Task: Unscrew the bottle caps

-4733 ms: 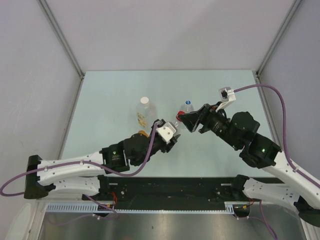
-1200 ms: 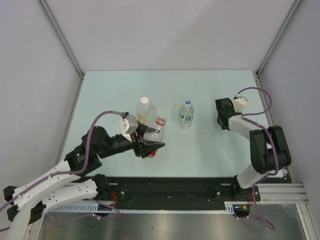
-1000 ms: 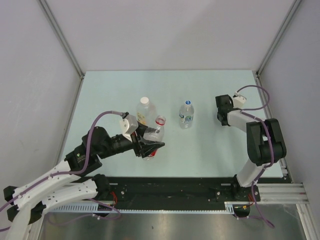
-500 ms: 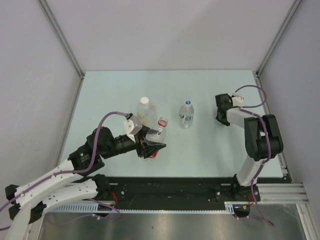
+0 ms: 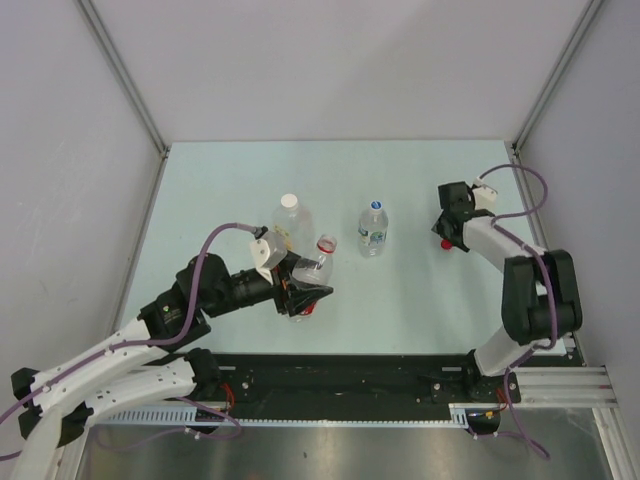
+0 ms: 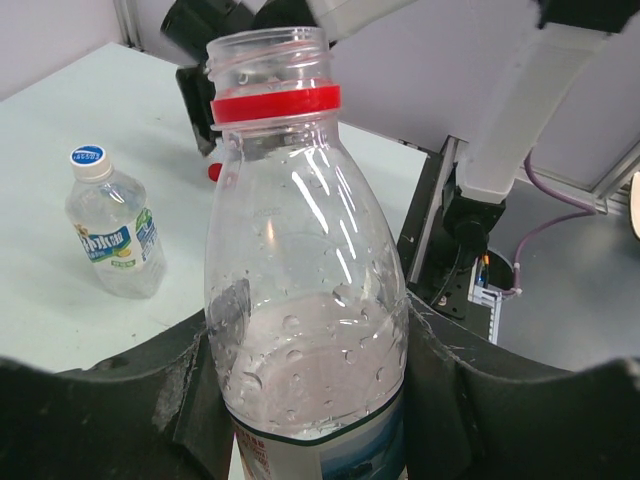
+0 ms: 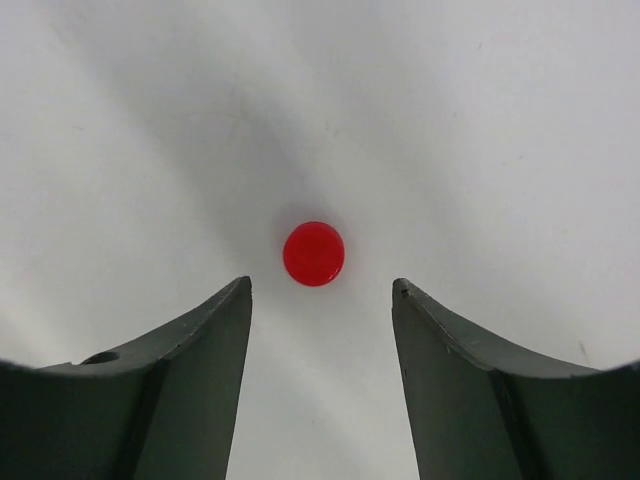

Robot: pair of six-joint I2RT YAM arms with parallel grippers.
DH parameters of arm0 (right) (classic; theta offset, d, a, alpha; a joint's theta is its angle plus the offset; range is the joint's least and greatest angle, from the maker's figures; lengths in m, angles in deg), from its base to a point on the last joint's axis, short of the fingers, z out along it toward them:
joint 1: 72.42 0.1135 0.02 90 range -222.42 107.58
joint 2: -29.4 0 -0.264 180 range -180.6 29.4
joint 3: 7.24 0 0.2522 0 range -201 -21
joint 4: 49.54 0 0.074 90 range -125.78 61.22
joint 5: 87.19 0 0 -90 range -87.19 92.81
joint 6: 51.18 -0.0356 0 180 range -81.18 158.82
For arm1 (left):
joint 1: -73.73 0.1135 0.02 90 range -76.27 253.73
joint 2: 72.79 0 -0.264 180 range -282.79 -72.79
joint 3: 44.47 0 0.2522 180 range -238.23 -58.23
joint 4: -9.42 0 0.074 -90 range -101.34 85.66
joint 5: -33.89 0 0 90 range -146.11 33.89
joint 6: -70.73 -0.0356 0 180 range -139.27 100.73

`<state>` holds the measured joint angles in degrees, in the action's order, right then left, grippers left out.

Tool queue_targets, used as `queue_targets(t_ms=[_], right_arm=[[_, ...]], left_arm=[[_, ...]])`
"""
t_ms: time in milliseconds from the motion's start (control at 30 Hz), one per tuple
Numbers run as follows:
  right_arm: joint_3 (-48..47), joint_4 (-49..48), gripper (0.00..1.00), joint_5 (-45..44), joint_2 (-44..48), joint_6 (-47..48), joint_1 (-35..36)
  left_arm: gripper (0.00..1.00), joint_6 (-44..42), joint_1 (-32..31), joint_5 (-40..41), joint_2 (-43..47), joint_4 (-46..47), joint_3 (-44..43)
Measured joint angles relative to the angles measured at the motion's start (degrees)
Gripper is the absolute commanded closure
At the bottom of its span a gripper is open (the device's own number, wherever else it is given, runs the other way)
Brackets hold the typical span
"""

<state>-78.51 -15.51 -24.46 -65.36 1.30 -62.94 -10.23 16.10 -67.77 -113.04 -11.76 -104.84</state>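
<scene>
My left gripper (image 5: 300, 291) is shut on the red-label bottle (image 5: 310, 272) and holds it tilted above the table's near part. Its neck is open, with only a red ring (image 6: 275, 103) left on it. The red cap (image 7: 313, 253) lies on the table at the right, also seen from above (image 5: 446, 243). My right gripper (image 7: 320, 290) is open just over it, its fingers either side and apart from it. The large bottle with a white cap (image 5: 290, 202) and the small bottle with a blue cap (image 5: 374, 206) stand upright mid-table.
The small blue-capped bottle (image 6: 105, 225) stands between the two arms. Grey walls close in the table at the back and both sides. The right arm's cable (image 5: 520, 172) loops near the right edge.
The right gripper took the red cap off the held bottle, carried it to the right and let it go on the table. The left arm drew the bottle back to the left.
</scene>
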Motion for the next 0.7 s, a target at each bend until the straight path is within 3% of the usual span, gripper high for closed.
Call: queue_targets(t_ms=[133, 300, 467, 567, 700], right_arm=[[0.1, 3.4, 0.38, 0.1, 11.5, -0.5, 0.3], [0.2, 3.8, 0.35, 3.0, 36.1, -0.8, 5.2], [0.5, -6.3, 0.29, 27.2, 54.9, 0.1, 9.0], [0.5, -11.1, 0.23, 41.4, 57.3, -1.4, 9.6], [1.8, -11.2, 0.18, 52.1, 57.9, -1.9, 12.8]], left_arm=[[0.99, 0.0, 0.0, 0.9, -0.3, 0.0, 0.0], [0.99, 0.0, 0.0, 2.6, -2.6, 0.1, -0.1], [0.97, -1.1, 0.0, 2.2, -8.8, -0.3, -3.6], [0.96, -2.2, 0.0, -1.4, -10.9, 0.0, -4.4], [0.94, -3.1, 0.0, -8.6, -14.6, 1.1, -5.9]])
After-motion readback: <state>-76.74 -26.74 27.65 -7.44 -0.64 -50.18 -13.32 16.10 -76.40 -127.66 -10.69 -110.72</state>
